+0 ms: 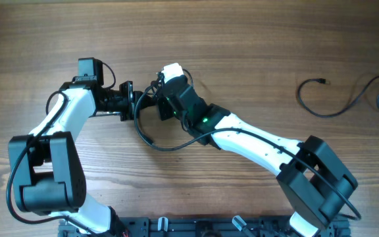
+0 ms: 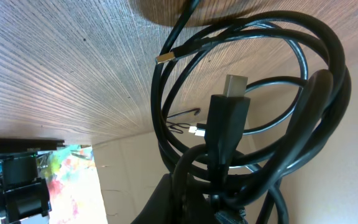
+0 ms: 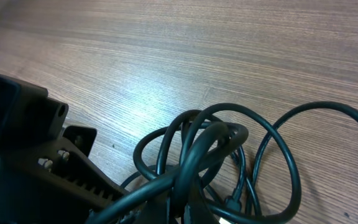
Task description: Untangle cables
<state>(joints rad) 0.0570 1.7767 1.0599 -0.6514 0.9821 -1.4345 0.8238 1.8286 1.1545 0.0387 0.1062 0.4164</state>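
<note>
The cables form a black knotted coil held between my two grippers at the table's middle left, with one loop drooping toward the front. My left gripper is shut on the coil from the left. In the left wrist view the cables loop above my left gripper, with a wide flat plug standing upright and a small gold-tipped plug. My right gripper is shut on strands of the same coil from the right. In the right wrist view the cables cross just over my right gripper.
A separate loose black cable lies curled on the wooden table at the far right. My left gripper's dark body fills the lower left of the right wrist view, very close to the right gripper.
</note>
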